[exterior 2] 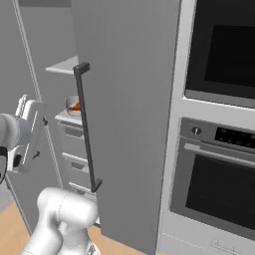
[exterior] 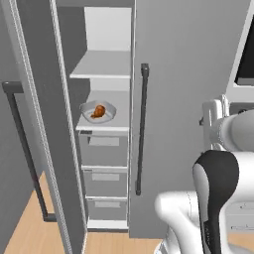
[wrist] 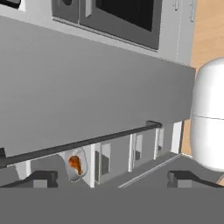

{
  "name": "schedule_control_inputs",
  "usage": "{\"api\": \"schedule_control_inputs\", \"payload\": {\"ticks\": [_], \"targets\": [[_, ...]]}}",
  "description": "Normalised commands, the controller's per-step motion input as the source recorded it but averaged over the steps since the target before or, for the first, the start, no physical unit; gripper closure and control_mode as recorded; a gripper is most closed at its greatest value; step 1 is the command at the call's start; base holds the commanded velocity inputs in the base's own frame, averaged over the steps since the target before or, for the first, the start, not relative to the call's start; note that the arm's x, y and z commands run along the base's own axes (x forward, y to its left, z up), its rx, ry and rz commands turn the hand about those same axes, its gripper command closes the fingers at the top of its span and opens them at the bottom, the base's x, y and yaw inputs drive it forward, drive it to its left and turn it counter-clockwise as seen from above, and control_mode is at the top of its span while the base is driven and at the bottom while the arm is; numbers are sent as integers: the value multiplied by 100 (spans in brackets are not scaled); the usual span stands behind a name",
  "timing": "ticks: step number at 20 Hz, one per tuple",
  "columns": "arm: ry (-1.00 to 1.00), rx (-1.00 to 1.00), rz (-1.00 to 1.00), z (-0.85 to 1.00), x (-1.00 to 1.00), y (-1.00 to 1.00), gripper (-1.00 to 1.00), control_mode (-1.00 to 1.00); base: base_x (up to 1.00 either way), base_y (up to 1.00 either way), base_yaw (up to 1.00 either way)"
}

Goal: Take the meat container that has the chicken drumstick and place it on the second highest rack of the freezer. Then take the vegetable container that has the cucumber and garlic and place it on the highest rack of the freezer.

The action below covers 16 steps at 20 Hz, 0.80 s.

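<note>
The meat container (exterior: 110, 113), a shallow light-grey dish, rests on the second white rack (exterior: 106, 125) of the open freezer (exterior: 74, 149), with the orange-brown chicken drumstick (exterior: 98, 111) inside it. Directly above is the highest rack (exterior: 101, 67), which is bare. The dish also peeks out behind the bar handle (exterior 2: 73, 104) and lies small and sideways in the hand view (wrist: 84, 159). My gripper (wrist: 113, 178) is open with nothing between its fingers, held back from the freezer in front of the closed grey door. The vegetable container, cucumber and garlic are out of view.
A closed grey door with a long dark bar handle (exterior: 143, 129) stands right of the open compartment. The freezer's own door (exterior: 34, 124) is swung open at the left. Grey drawers (exterior: 104, 149) sit under the racks. A stacked oven (exterior 2: 219, 184) is further right.
</note>
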Motion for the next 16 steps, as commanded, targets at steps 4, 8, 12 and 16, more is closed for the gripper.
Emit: {"api": "schedule_control_inputs", "payload": {"ticks": [4, 8, 12, 16], "targets": [[0, 0, 0, 0, 0, 0, -100, 100, -13, -100, 0], [0, 0, 0, 0, 0, 0, -100, 100, -16, -100, 0], [0, 0, 0, 0, 0, 0, -100, 100, -11, -100, 0], [0, 0, 0, 0, 0, 0, -100, 100, -14, -100, 0]]}}
